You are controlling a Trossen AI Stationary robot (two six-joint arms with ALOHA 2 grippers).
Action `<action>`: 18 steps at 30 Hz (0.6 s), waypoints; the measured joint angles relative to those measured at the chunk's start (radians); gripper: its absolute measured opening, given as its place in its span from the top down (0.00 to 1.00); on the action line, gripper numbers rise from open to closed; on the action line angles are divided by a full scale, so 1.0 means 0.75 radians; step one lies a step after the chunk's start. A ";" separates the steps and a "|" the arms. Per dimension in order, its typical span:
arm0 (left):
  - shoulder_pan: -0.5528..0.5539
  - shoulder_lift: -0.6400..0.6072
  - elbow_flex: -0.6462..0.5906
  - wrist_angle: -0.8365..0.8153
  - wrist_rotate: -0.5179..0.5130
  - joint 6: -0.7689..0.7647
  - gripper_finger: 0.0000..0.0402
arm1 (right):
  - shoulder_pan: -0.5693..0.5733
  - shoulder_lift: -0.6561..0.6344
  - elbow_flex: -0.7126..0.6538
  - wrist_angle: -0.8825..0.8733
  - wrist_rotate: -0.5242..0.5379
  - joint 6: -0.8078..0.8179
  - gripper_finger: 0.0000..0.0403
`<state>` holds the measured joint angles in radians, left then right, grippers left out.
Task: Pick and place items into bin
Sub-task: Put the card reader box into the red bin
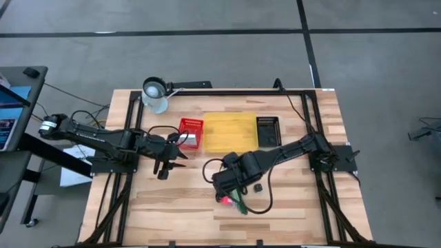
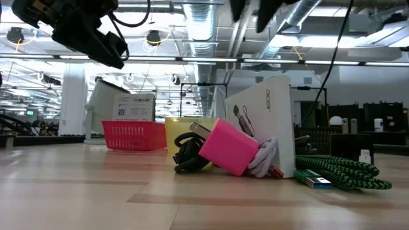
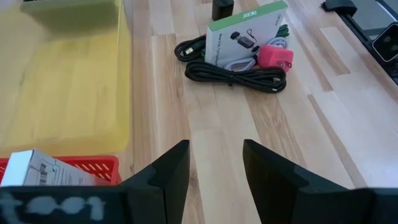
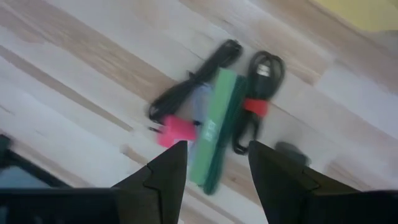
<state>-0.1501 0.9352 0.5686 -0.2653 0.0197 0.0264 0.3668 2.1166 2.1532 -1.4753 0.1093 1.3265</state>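
Note:
The items lie in a heap on the wood table: a pink charger [image 2: 230, 145] [image 4: 177, 132], a green-edged white box [image 3: 245, 34] [image 4: 214, 134] standing on its edge, black cables [image 3: 236, 74], one bound with a red tie [image 4: 255, 107], and a green braided cable [image 2: 339, 169]. A small black cube [image 1: 258, 187] sits apart, to the heap's right. My right gripper [image 1: 224, 184] [image 4: 216, 165] hovers open above the heap, touching nothing. My left gripper [image 1: 165, 169] [image 3: 214, 168] is open over bare table, near the red basket [image 1: 191, 133].
Three bins stand in a row toward the far edge: the red basket, which holds a white box [image 3: 37, 168], a yellow bin [image 1: 231, 131], and a black bin [image 1: 268, 131]. A lamp [image 1: 155, 93] stands at the far left. Bare wood lies along the near edge.

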 joint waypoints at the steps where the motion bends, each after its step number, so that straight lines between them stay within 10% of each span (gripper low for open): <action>1: 0.001 0.000 0.000 0.003 0.005 0.014 0.65 | 0.002 0.000 0.000 -0.041 -0.009 -0.014 0.59; 9: -0.005 0.000 0.003 0.072 0.199 0.184 0.65 | -0.005 -0.021 0.002 -0.130 -0.045 -0.255 0.59; 18: -0.030 0.077 0.269 -0.103 0.101 0.212 0.65 | -0.078 -0.081 0.001 -0.127 -0.052 -0.624 0.66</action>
<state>-0.1726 0.9930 0.7702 -0.3423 0.0952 0.1858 0.3080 2.0558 2.1540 -1.5707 0.0704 0.8584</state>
